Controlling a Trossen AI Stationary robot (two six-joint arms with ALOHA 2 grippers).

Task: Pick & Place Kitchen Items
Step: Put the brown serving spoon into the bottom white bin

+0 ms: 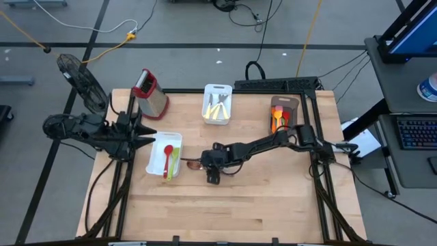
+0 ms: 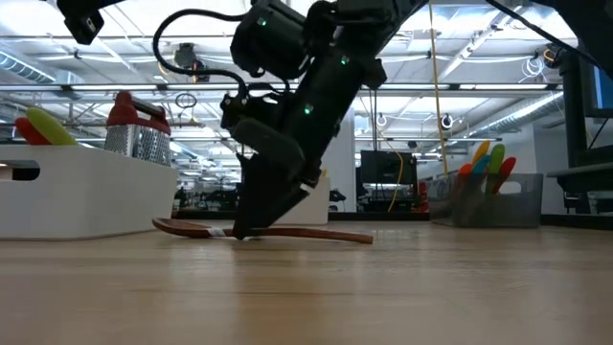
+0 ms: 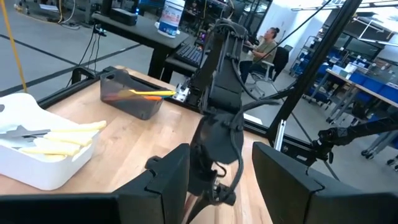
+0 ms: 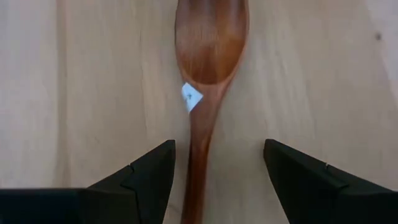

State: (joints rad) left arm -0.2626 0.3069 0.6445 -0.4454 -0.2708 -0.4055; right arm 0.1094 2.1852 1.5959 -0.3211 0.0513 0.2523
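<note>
A brown wooden spoon lies flat on the table, with a small white sticker at the neck of its bowl. It also shows near the table's middle and as a low shape on the tabletop. My right gripper is open and slants down over the spoon's handle. One finger stands on each side of the handle, apart from it; in the low view its tips are down near the tabletop. My left gripper waits open at the table's left side, pointing level toward the right.
A white tray just left of the spoon holds a red spoon and a green-yellow utensil. A second white tray with pale utensils and a brown tray with orange ones stand farther back. A steel grater stands far left.
</note>
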